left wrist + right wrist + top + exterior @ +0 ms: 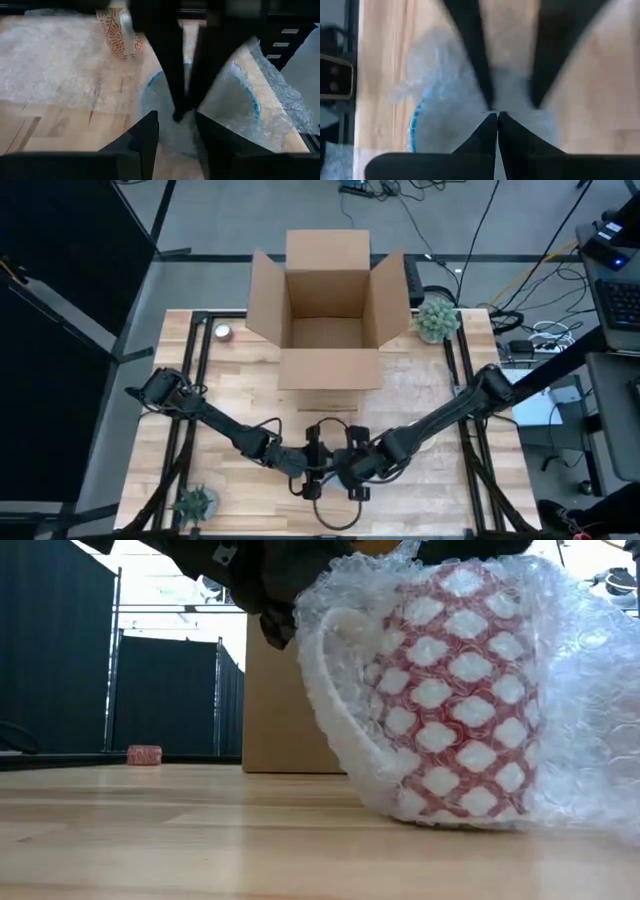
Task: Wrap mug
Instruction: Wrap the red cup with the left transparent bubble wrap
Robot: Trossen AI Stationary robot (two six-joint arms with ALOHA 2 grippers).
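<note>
A mug with a red-and-white pattern stands on the table inside clear bubble wrap. The left wrist view shows the mug beyond the fingers and the bubble wrap spread over the wood. Both grippers meet near the table's front centre. My right gripper is shut on the wrap, its fingers pointing down. My left gripper is open, with one finger on either side of the right gripper's tips, just above the wrap. My right gripper pinches a patch of the bubble wrap between the free ends of its two fingers. The fingers come from above, pointing down. The wrap around that spot lies slack on the table, beside a blue-edged part; one layer or several, I cannot tell.
An open cardboard box stands at the far middle of the table. A potted plant sits at the far right and another at the near left corner. A small round object lies at the far left.
</note>
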